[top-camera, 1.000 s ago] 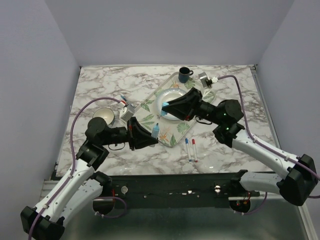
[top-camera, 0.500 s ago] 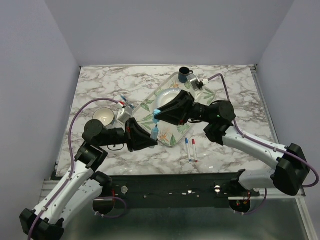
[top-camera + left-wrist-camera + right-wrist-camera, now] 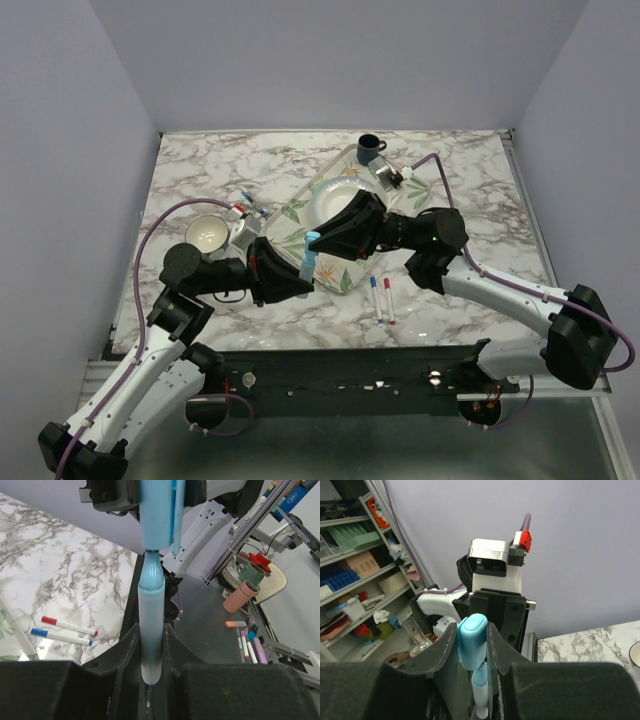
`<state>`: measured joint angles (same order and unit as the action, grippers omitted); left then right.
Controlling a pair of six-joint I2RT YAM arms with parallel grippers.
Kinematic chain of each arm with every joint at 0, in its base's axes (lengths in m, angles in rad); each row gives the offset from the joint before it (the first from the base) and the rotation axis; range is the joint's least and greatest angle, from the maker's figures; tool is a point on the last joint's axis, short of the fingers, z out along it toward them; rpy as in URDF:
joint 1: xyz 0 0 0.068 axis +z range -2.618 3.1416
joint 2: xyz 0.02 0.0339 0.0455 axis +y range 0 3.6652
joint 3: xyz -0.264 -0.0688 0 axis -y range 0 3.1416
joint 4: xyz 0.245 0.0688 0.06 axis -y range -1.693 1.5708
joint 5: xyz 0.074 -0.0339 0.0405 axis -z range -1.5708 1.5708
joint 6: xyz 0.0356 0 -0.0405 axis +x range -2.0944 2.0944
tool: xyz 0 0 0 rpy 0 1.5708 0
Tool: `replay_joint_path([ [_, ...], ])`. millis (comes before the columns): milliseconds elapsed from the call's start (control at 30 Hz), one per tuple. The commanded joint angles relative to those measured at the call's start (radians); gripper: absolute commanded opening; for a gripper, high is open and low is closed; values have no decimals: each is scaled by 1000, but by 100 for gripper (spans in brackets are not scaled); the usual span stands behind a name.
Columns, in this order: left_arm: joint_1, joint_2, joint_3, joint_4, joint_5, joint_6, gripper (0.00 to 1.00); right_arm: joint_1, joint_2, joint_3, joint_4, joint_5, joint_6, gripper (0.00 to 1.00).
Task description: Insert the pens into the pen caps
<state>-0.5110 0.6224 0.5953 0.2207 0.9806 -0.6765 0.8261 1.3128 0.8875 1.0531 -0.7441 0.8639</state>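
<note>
The left gripper (image 3: 300, 272) is clamped narrowly on the thick light-blue plastic marker (image 3: 151, 630), held tip-up over the near corner of the leaf-patterned tray (image 3: 290, 215). The right gripper (image 3: 318, 240), a second ago back over the tray's middle, has swung in above it. It pinches the short light-blue plastic cap (image 3: 157, 515), whose mouth now meets the marker's tip. Two slim white markers (image 3: 381, 297) lie just off the tray's near edge.

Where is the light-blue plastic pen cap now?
Top view, centre: the cap is in the right gripper above the floral tray's near edge, mouth at the tip of the left gripper's thick light-blue marker.
</note>
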Motion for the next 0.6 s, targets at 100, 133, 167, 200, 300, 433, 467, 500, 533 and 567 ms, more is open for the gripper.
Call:
replay_joint_path([
  [100, -3, -20, -12, 46, 35, -18, 0, 13, 20, -13, 59, -32, -8, 1],
  [133, -3, -23, -11, 46, 33, -18, 0, 15, 22, -15, 67, -35, -6, 1],
  [167, -3, -29, -12, 49, 33, -18, 0, 18, 25, -19, 73, -38, -3, 1],
  [200, -3, -30, -14, 52, 33, -20, 0, 22, 28, -22, 87, -43, -3, 1],
  [300, -3, -41, -19, 71, 33, -29, 0, 27, 40, -30, 110, -55, 1, 1],
  [433, -3, -52, -20, 82, 27, -35, 0, 34, 60, -42, 151, -72, 23, 1],
  [467, -3, -53, -20, 86, 21, -35, 0, 38, 65, -45, 162, -69, 29, 1],
  [500, -3, -56, -20, 92, 18, -40, 0, 39, 66, -57, 169, -66, 30, 1],
  [533, -3, -59, -25, 103, 13, -44, 0, 42, 68, -61, 171, -64, 29, 2],
  [567, -3, -58, -28, 129, 12, -50, 0, 47, 68, -67, 170, -60, 24, 2],
])
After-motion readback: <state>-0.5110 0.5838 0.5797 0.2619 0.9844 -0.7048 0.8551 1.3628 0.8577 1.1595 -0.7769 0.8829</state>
